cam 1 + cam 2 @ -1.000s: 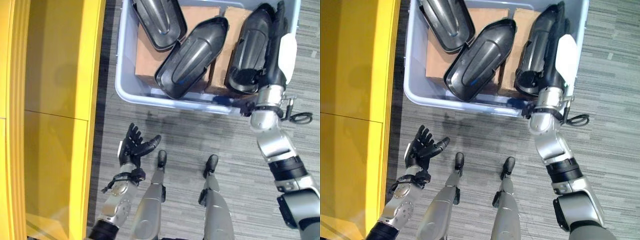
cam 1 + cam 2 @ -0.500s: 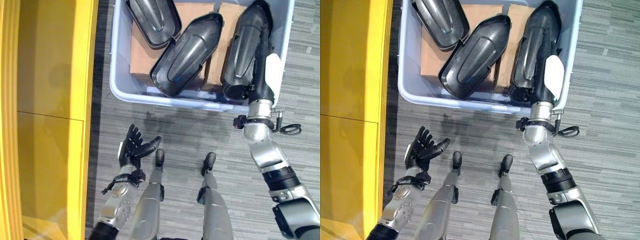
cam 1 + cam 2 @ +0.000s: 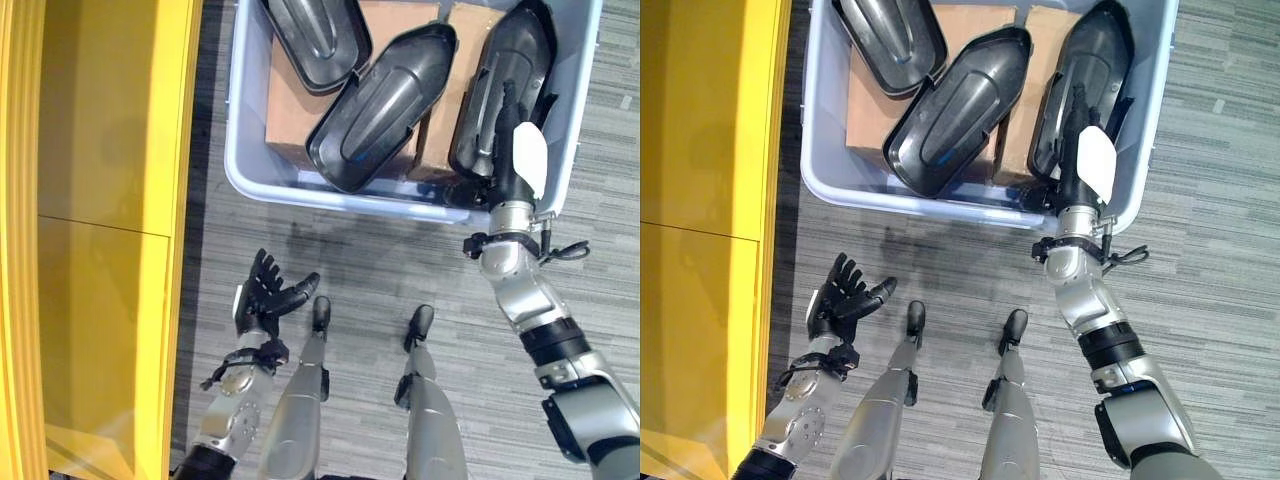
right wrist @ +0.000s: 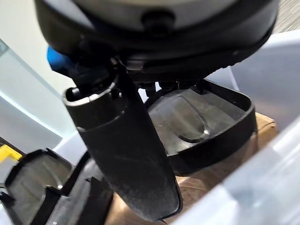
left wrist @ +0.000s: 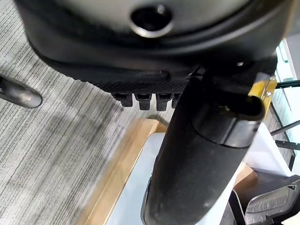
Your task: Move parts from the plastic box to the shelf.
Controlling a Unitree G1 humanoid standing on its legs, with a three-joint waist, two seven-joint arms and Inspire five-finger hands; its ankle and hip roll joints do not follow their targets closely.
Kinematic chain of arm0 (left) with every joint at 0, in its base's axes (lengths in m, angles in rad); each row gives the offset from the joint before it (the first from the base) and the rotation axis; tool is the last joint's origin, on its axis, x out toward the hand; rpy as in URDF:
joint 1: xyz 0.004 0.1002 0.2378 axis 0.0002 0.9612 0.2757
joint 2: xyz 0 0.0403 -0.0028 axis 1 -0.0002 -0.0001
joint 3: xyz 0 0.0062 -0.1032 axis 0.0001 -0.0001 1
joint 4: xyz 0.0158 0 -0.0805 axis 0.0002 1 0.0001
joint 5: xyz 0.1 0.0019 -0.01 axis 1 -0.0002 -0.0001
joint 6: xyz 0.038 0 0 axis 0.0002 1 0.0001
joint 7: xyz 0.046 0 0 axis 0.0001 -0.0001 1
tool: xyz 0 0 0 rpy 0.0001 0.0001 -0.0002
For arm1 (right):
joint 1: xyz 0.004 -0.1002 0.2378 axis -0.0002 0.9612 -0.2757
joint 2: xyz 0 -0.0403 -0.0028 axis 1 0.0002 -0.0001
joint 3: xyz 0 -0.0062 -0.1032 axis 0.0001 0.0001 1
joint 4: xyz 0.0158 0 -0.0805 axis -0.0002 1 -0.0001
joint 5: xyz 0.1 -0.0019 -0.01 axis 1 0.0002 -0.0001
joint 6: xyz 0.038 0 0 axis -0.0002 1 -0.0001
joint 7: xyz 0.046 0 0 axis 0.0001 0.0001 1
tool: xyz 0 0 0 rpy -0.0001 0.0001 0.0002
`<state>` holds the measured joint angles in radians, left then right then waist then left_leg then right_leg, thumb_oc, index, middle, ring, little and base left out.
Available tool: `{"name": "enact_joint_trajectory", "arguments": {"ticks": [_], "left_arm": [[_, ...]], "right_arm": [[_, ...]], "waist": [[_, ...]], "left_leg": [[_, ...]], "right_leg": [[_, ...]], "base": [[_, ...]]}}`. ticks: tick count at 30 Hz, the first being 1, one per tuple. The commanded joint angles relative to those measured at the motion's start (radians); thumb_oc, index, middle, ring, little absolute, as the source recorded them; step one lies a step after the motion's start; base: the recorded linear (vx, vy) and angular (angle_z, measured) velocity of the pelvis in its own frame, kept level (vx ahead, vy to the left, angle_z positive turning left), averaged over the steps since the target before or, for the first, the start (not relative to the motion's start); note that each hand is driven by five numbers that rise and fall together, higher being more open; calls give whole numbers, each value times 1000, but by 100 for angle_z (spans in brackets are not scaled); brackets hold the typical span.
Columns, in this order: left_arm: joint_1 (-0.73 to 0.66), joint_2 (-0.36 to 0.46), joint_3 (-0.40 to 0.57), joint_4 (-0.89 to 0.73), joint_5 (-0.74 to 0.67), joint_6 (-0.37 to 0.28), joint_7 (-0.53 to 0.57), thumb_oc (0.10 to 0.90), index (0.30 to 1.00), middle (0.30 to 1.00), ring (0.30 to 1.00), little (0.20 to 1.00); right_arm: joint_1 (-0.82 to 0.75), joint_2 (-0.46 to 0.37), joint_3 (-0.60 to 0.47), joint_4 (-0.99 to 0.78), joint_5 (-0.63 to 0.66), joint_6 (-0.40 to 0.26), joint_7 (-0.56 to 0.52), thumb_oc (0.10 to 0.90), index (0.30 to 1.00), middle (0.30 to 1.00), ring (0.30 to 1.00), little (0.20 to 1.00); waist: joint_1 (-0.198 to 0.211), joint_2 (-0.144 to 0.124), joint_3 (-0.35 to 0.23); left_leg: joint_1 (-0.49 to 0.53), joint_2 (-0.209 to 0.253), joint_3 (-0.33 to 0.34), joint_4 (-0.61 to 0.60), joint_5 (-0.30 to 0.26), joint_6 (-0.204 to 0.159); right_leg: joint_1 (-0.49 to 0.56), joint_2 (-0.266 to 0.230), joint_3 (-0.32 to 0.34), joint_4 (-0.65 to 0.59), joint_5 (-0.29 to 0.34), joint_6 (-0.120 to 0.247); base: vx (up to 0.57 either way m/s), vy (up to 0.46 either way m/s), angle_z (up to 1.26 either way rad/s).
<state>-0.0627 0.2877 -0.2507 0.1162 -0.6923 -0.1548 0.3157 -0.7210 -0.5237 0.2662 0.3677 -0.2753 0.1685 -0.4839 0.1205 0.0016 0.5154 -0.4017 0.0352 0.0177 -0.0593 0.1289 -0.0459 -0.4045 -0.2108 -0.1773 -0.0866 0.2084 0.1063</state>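
Left hand (image 3: pixel 266 298) lower centre-left, fingers spread, empty, above grey floor (image 3: pixel 400 270). Right hand (image 3: pixel 1083 165) reaches over plastic box (image 3: pixel 250 180) rim onto rightmost black part (image 3: pixel 500 80); grasp unclear. Two more parts (image 3: pixel 385 105) lie inside. Yellow shelf (image 3: pixel 90 200) left.

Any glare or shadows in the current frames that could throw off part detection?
Left eye view: sheen streaks on the middle part; dark shadow on the floor before the plastic box. Right wrist view: small glints on the rightmost part past the right hand.
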Motion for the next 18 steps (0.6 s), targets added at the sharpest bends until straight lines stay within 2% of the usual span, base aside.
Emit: {"name": "enact_joint_trajectory", "arguments": {"ticks": [1,18], "left_arm": [[34,32,25,-109,33,-78,-13,900,1000,1000,1000,1000],[13,33,0,-84,32,-95,-30,900,1000,1000,1000,1000]], "right_arm": [[-153,-83,21,5,-64,-43,-29,900,1000,1000,1000,1000],[-268,-154,113,278,-107,-22,-24,900,1000,1000,1000,1000]], "waist": [[10,-7,0],[14,13,5]], "left_leg": [[4,8,0,-16,-16,36],[-23,9,-3,-16,-12,34]], "right_leg": [[107,-61,-2,20,-67,33],[73,-58,-1,30,-66,32]], "base": [[0,0,0],[0,0,0]]}}
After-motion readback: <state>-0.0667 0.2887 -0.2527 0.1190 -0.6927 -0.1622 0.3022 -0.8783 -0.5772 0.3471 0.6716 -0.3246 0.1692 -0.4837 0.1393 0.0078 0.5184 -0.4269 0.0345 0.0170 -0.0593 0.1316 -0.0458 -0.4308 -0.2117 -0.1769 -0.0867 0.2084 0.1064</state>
